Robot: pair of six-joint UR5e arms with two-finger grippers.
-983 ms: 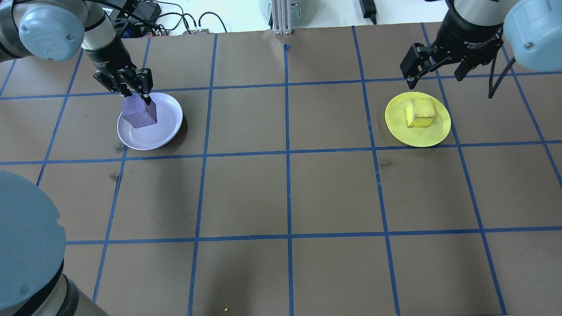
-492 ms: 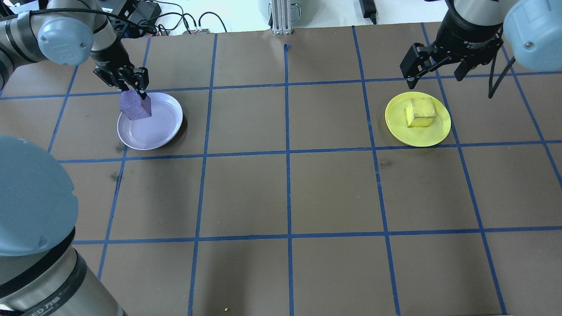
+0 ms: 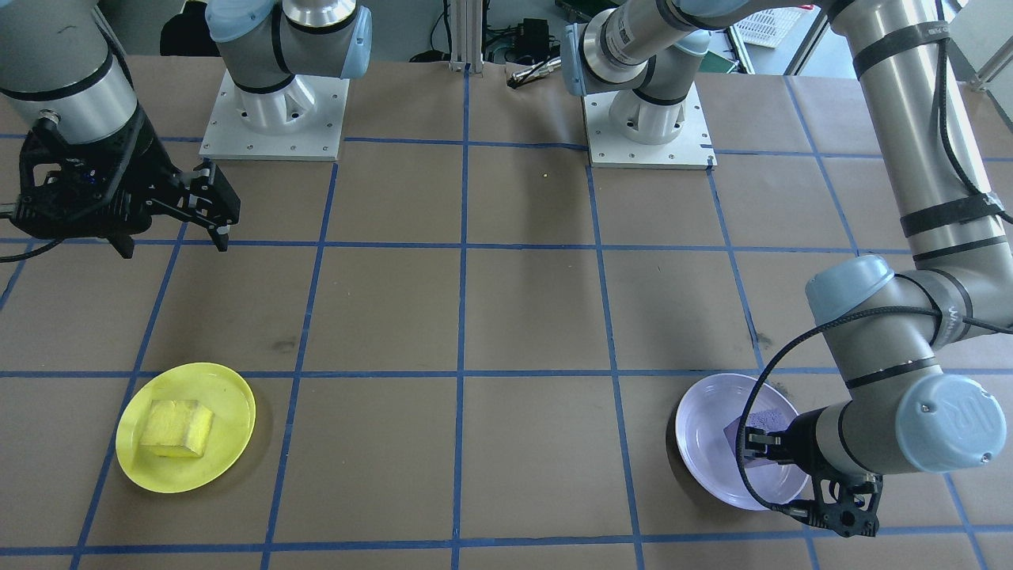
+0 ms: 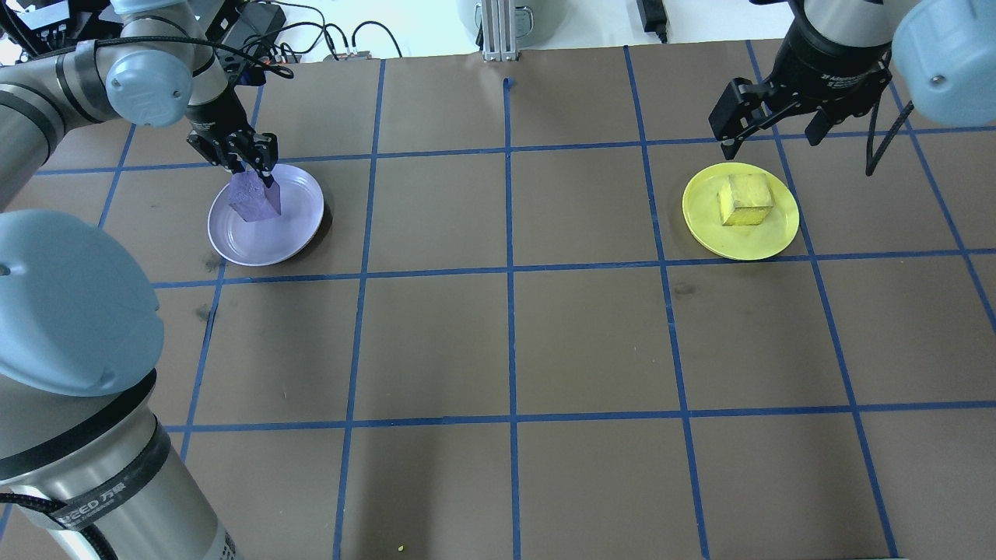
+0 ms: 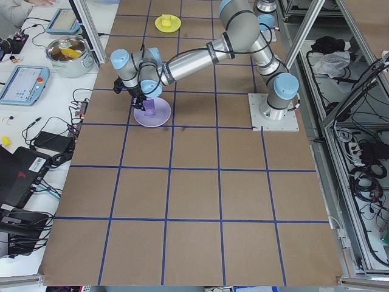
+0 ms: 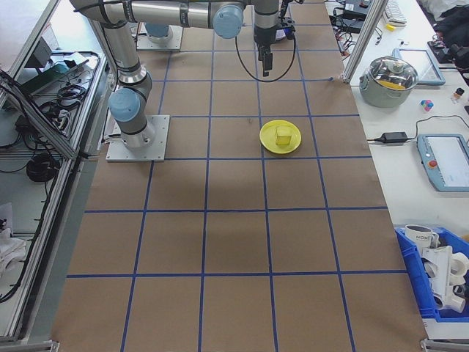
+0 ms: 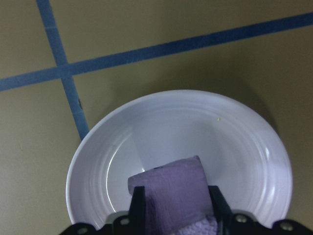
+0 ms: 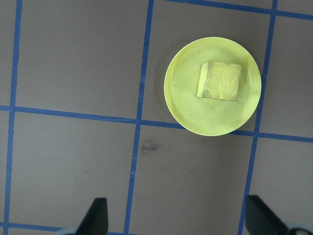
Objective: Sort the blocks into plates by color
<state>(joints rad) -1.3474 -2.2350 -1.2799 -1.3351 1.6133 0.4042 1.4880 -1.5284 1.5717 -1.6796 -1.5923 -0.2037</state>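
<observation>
Over brown gridded table, our left gripper pinches the purple block above the lavender plate; our right gripper hangs spread.

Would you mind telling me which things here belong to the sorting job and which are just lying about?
Job:
purple block, held in the left gripper
lavender plate
yellow block
yellow plate

Lying about:
pot
tablet
blue bin
</observation>
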